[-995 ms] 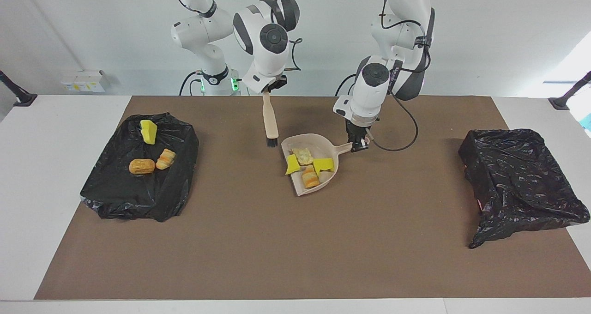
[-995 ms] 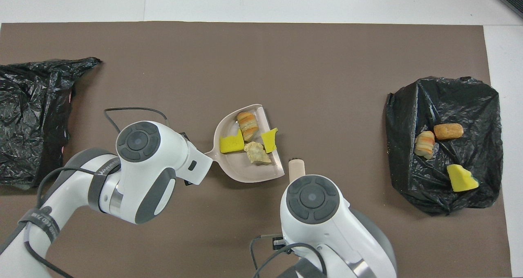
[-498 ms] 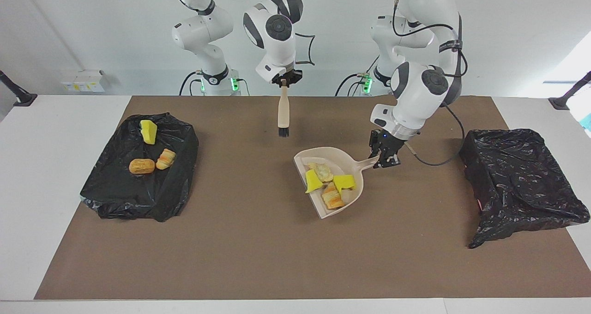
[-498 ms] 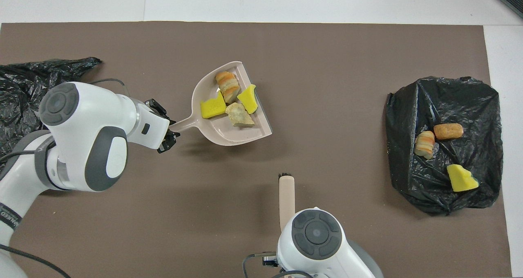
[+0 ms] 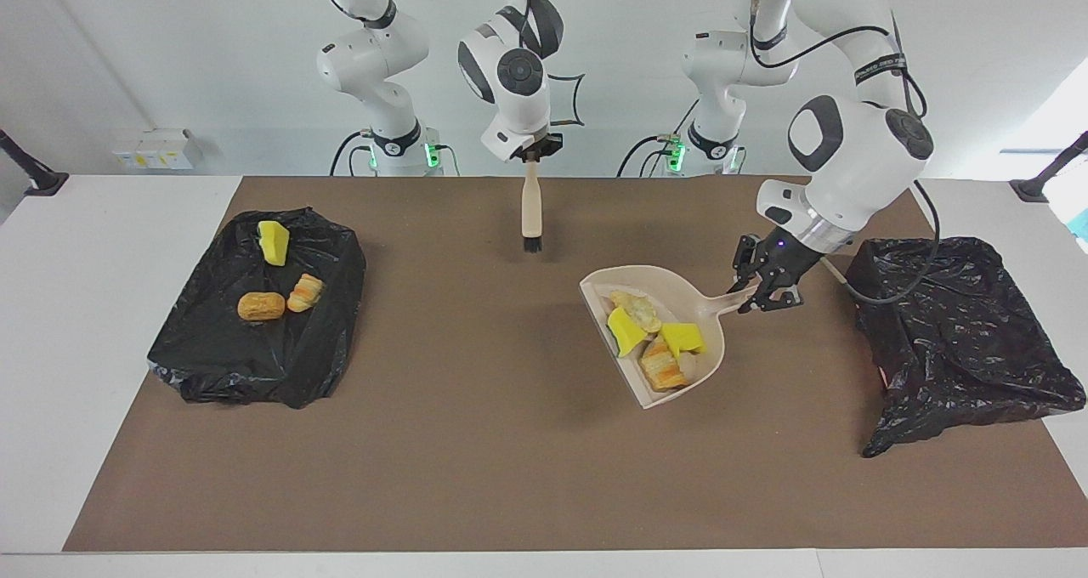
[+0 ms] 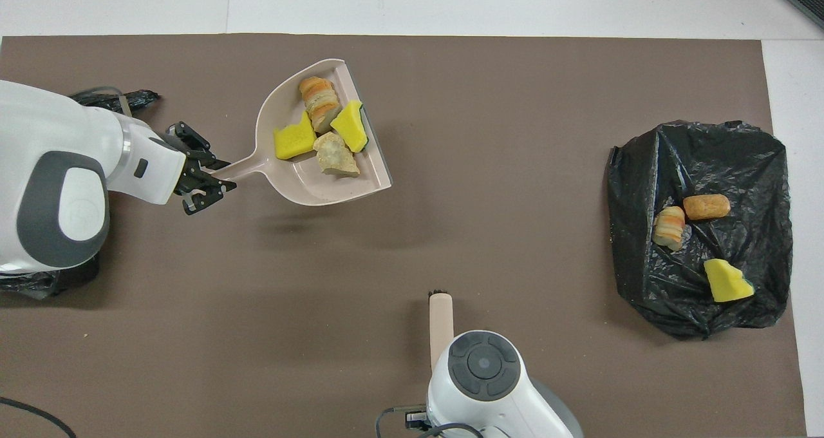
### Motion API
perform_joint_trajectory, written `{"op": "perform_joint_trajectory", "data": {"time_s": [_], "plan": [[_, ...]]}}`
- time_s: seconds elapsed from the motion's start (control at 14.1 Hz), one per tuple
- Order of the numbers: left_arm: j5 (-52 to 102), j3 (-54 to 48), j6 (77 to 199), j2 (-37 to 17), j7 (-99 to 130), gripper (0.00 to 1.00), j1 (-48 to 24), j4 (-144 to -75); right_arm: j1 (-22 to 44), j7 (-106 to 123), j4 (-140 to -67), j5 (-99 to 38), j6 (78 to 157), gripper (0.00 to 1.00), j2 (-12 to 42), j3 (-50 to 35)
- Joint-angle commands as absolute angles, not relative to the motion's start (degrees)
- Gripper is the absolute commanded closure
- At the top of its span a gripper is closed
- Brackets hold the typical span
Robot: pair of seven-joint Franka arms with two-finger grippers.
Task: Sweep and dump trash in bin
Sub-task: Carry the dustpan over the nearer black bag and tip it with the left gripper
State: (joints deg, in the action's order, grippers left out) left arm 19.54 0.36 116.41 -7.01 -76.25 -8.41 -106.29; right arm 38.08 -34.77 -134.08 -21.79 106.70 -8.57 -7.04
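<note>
loaded dustpan is up in the air, bin bag right beside the holding arm

left gripper [image 5: 759, 293] pinching the dustpan [image 5: 680, 289] handle, pan's long axis pointing away from the black bin bag [image 5: 960, 340] at the left arm's end. four trash scraps [image 5: 650, 336] ride in it; three more scraps [image 5: 276, 285] sit on the other black bag [image 5: 212, 348]. right gripper [image 5: 530, 155] clamped on the brush [image 5: 531, 212], lowering it.

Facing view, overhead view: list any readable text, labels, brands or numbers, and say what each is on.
Nothing can be read in either view.
Strap on the left arm: white lettering, too small to read.
Wall box: yellow labels, too small to read.
Dustpan, brush, black bags: no print visible.
</note>
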Motion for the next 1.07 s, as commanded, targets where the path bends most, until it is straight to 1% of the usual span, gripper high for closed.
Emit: {"op": "perform_joint_trajectory", "data": {"time_s": [0.0,0.14,0.28,0.5,0.57,0.64,0.92,1.0], "plan": [[19.17,0.26,108.57,-10.89,-82.16,1.0,-4.85,-97.76,41.2,-34.88,-133.68,-23.47,111.51,1.0,-4.85,-7.03],[15.66,0.18,102.86,-13.52,-84.98,1.0,-2.38,-92.49,41.92,-35.77,-133.42,-23.47,115.03,1.0,-1.25,-7.03],[14.68,0.18,100.55,-14.76,-88.92,1.0,0.43,-89.57,42.36,-36.21,-132.63,-23.47,114.18,1.0,-0.7,-7.03],[11.97,0.26,99.76,-14.85,-94.11,1.0,4.64,-88.69,42.36,-36.3,-132.02,-22.85,111.8,1.0,-0.7,-6.94],[11.17,0.26,98.28,-14.85,-95.44,1.0,6.14,-87.81,42.28,-36.3,-132.01,-22.76,111.88,0.99,-0.44,-6.94],[10.03,0.26,97.48,-14.85,-96.84,1.0,7.11,-87.19,42.19,-36.21,-131.58,-22.76,111.8,0.96,-0.27,-6.86],[8.36,0.62,97.64,-14.77,-105.69,1.0,11.5,-86.92,41.4,-36.12,-130.78,-22.06,111.88,0.93,0.62,-6.85],[7.91,0.62,98.08,-14.77,-108.17,1.0,12.99,-86.84,41.31,-36.12,-130.87,-22.06,112.15,0.86,0.62,-6.77]]}}
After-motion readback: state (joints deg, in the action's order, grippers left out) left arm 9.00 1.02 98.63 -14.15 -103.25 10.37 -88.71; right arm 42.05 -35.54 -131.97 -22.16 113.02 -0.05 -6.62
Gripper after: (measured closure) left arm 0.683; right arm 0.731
